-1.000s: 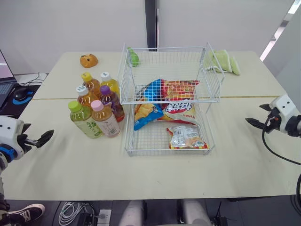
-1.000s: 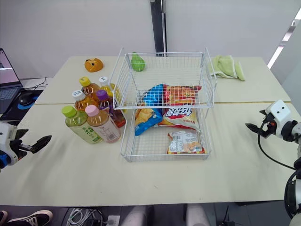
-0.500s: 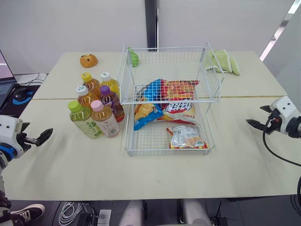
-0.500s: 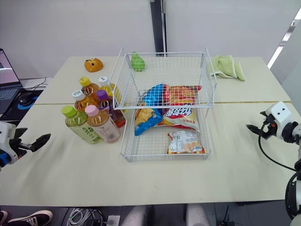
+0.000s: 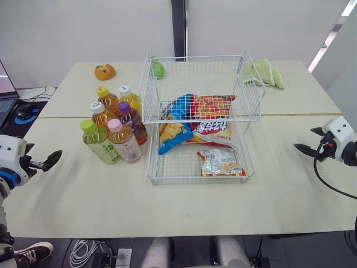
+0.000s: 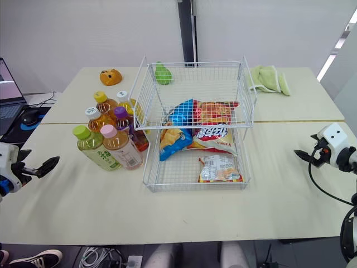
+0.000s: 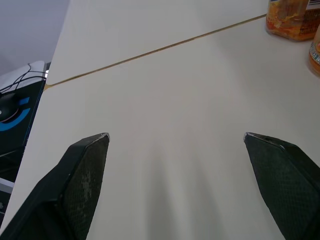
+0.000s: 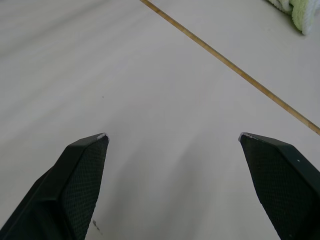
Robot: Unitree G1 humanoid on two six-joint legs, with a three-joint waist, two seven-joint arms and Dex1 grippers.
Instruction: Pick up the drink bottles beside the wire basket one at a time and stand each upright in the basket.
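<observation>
I had the left end effector (image 7: 176,136) spread open over bare bench (image 5: 83,195) at the near left edge. The right end effector (image 8: 172,135) was open too, out at the right edge. The six drink bottles (image 5: 124,144) stood upright in a cluster, well ahead and to the right of the left end effector, just beside the left wall of the wire basket (image 5: 195,181), which held snack bags (image 5: 220,162).

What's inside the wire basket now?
Snack bags toward the back, a small packet in front. No bottles yet. The bags hide whatever lies under them. Green object at far corner: inside or behind, unclear.
</observation>
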